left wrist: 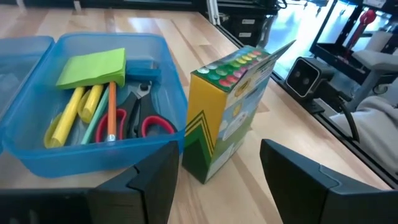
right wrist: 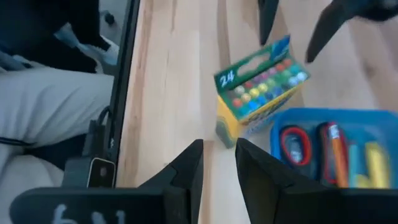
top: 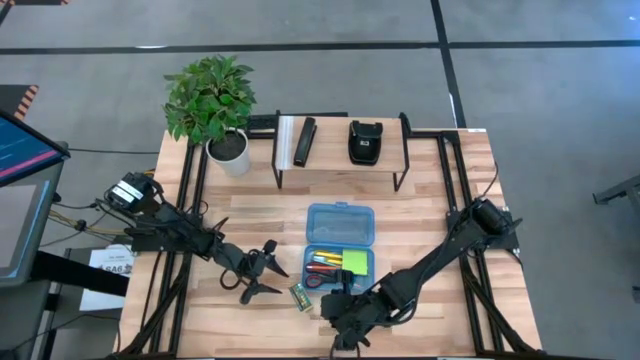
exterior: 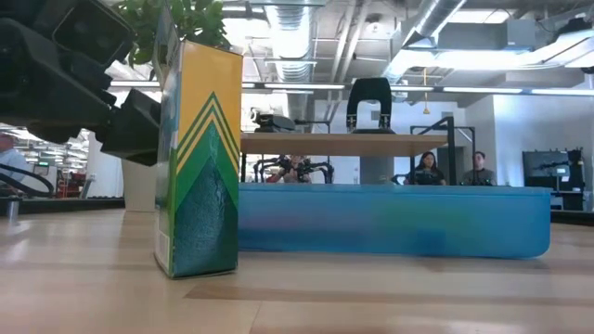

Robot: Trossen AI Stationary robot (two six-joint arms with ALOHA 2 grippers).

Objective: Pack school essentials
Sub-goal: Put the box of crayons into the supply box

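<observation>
The green-yellow crayon box (top: 300,295) (left wrist: 229,106) (exterior: 200,158) stands upright on its end on the table, just left of the open blue case (top: 340,262). The case's tray (left wrist: 37,152) holds a lime-green sticky-note pad (left wrist: 93,67), yellow and orange pencils (left wrist: 93,112), red-handled scissors (left wrist: 146,124) and what looks like a small blue eraser (left wrist: 144,67). My left gripper (top: 268,274) (left wrist: 217,180) is open, level with the table, its fingers just short of the crayon box and spread wider than it. My right gripper (top: 345,318) (right wrist: 219,155) hovers near the table's near edge, slightly open.
The case's lid (top: 340,222) lies open toward the far side. A raised shelf (top: 340,165) at the far edge carries a black stapler (top: 365,140) and a black hole punch. A potted plant (top: 215,105) stands far left. A person's leg (right wrist: 50,118) is beyond the near edge.
</observation>
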